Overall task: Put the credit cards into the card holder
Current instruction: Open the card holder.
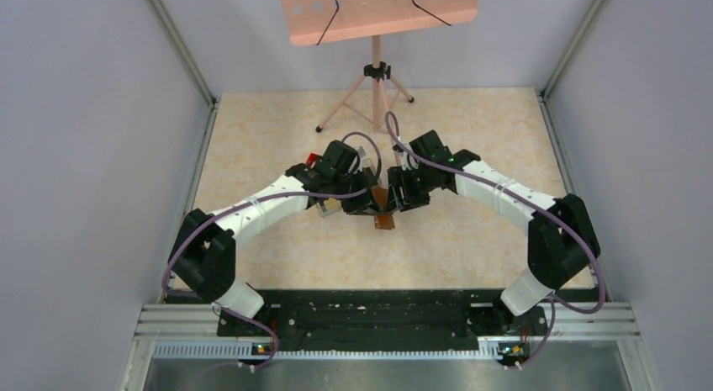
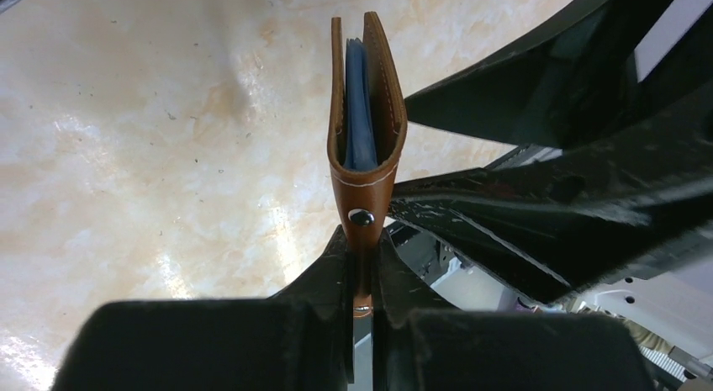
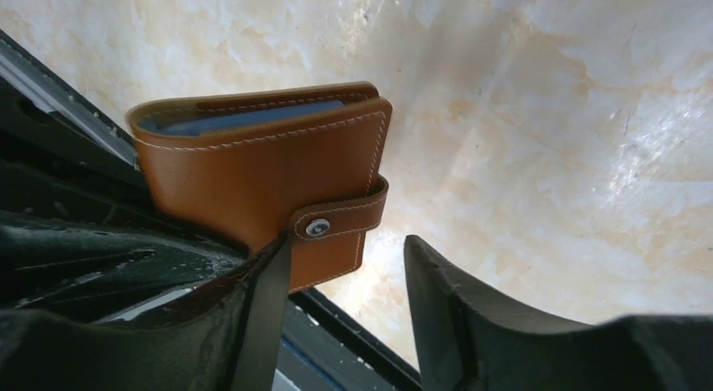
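The card holder (image 2: 367,185) is a tan leather wallet, folded shut with its snap strap fastened, held on edge above the table. My left gripper (image 2: 363,240) is shut on its lower edge by the snap. Bluish plastic card (image 2: 360,113) sleeves show between the wallet's two covers, and their edges show in the right wrist view too. My right gripper (image 3: 346,244) is open, with one finger (image 3: 269,282) against the card holder (image 3: 261,177) and the other finger off to its side. From above, both grippers meet at the card holder (image 1: 384,220) mid-table.
A pink music stand (image 1: 376,13) on a tripod stands at the back of the table. A small red tray (image 1: 313,160) peeks out behind the left arm. Grey walls close in both sides.
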Controlling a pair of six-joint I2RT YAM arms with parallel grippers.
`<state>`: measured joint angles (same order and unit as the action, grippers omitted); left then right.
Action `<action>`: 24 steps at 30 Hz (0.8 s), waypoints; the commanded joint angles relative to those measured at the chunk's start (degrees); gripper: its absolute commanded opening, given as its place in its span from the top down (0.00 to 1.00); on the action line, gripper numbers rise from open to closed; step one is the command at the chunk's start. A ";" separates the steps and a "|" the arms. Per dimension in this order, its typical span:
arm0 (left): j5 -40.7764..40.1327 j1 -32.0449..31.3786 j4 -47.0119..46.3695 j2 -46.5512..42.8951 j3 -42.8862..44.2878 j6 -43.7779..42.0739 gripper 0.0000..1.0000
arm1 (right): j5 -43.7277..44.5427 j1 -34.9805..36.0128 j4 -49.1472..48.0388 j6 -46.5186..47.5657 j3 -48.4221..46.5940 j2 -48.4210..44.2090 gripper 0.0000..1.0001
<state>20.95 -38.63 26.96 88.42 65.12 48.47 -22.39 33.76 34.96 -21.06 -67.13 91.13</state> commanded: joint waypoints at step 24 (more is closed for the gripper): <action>0.38 -0.39 -0.80 0.86 4.65 -1.19 1.00 | 4.05 2.90 1.72 4.93 -4.85 3.22 0.60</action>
<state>20.25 -38.81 29.36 89.43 65.49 48.18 -19.59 35.62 35.07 -17.98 -71.37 95.04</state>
